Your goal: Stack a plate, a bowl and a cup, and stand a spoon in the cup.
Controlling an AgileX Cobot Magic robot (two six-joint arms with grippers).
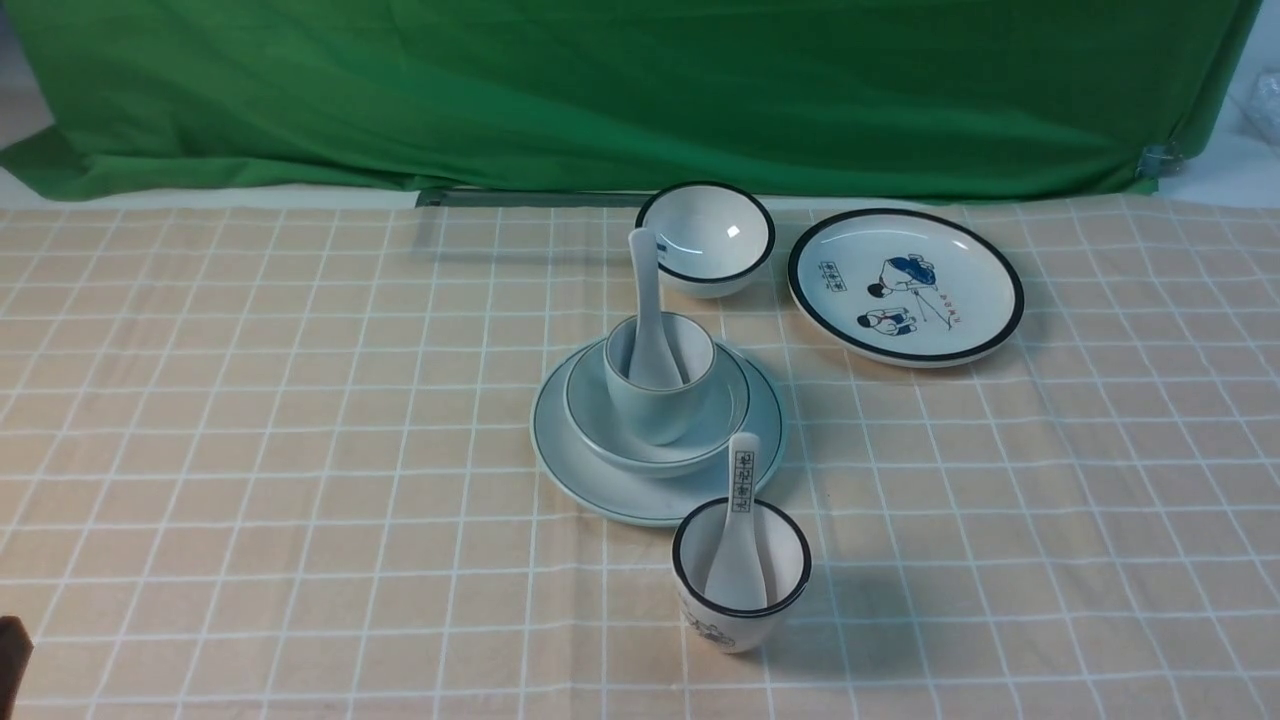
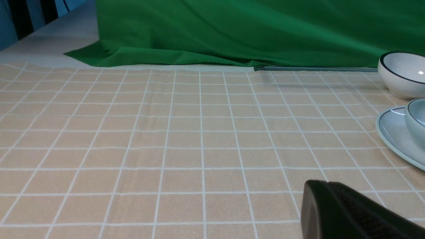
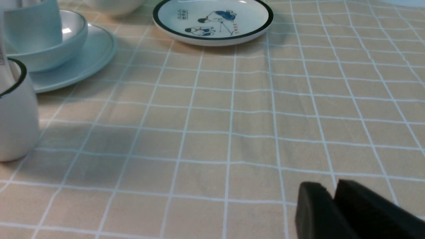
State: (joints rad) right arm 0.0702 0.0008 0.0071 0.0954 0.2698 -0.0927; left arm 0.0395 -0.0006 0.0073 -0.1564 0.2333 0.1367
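- From the front camera I see a table under a peach cloth with a white grid, and a green drape hung along the far edge.
- Near the table's middle, the plate lies flat on the cloth.
- The bowl sits on the plate, and the cup stands upright in the bowl.
- The spoon stands in the cup, scoop down, its handle rising and leaning against the cup's far-left rim.
- Just nearer than the plate stands a black-rimmed cup with a printed picture; a lettered spoon stands in it, handle leaning toward the far side.
- Beyond the stack sits a small black-rimmed bowl, and to its right a black-rimmed picture plate, apart from the stack.
- My left gripper shows in its wrist camera as one dark mass low over bare cloth, well left of the plate; its jaws are clenched together with nothing between them.
- My right gripper shows in its wrist camera with the two dark fingertips almost meeting, a thin slit between them; it grasps nothing and hovers over bare cloth to the right of the black-rimmed cup.
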